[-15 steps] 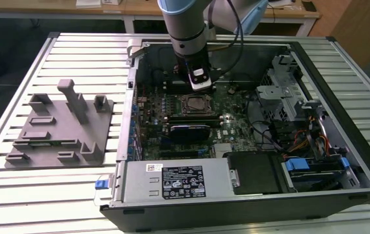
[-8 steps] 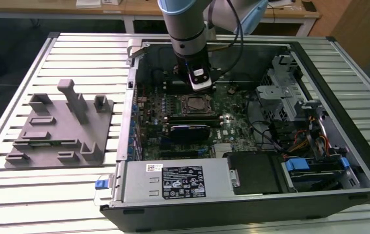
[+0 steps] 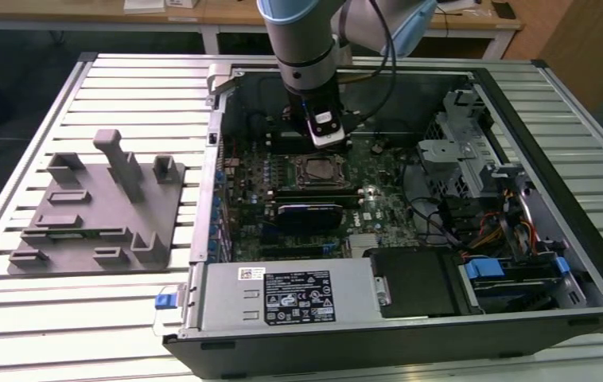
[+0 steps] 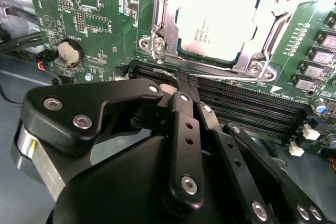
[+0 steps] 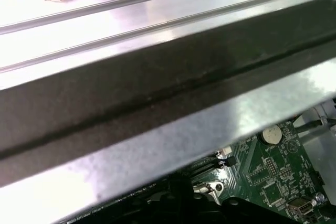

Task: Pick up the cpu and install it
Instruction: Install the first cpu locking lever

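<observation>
On the slatted metal table (image 3: pixel 89 318) in the exterior view, we've got an open computer case (image 3: pixel 408 318) lying on its side, with a grey plastic fixture (image 3: pixel 100 211) sitting well apart from it toward the exterior view's left. The arm (image 3: pixel 299 40) reaches down into the case from the far side, and its gripper (image 3: pixel 326 137) hangs just above the motherboard (image 3: pixel 387 207), right beside the socket (image 3: pixel 317 169). From here we can't really make out what sits in the socket.

Over in the second wrist view, things get clearer. The cpu (image 4: pixel 218 22) lies flat in the socket (image 4: pixel 163 30), silvery top plate facing up, with the metal frame around it. The gripper (image 4: pixel 187 85) sits close to the lens, its black fingers (image 4: pixel 181 129) pressed together with nothing between them, so we'd call the claw closed and empty. Its tips hover over the black memory slots (image 4: pixel 252 111) just beside the socket, apart from the chip. A round coin battery (image 4: pixel 70 52) sits on the green board (image 4: pixel 100 14) off to one side.

Last, the first wrist view looks mostly across the case's metal edge (image 5: pixel 157 145) and the table slats (image 5: pixel 131 30), with a corner of the green board (image 5: pixel 273 182) and the coin battery (image 5: pixel 271 135) peeking past.
</observation>
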Action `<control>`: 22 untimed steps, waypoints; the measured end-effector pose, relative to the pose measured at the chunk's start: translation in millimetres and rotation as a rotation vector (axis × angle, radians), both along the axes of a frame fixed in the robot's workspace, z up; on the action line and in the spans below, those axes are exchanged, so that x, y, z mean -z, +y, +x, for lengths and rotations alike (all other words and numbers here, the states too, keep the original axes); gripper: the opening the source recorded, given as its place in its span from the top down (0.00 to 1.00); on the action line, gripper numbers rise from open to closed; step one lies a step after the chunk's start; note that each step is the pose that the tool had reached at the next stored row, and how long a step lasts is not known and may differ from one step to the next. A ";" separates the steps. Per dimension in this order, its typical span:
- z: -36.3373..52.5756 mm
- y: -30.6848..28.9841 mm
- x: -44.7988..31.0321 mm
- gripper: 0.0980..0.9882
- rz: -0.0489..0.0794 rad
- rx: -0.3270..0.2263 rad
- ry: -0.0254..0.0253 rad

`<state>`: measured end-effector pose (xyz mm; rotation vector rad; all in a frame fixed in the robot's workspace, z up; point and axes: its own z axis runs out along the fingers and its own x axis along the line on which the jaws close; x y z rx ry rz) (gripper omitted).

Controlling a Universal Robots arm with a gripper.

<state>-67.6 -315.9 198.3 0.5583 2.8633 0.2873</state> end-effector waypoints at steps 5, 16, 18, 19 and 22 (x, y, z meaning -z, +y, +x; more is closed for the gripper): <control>0.0 0.0 1.5 0.99 -0.007 0.000 0.0000; -0.1 0.0 4.9 0.99 -0.034 0.000 0.0002; -0.1 -0.1 5.3 0.99 -0.036 0.000 0.0003; -0.1 -0.1 5.6 0.99 -0.036 0.000 0.0002; 0.0 0.0 6.3 0.99 -0.035 0.000 0.0000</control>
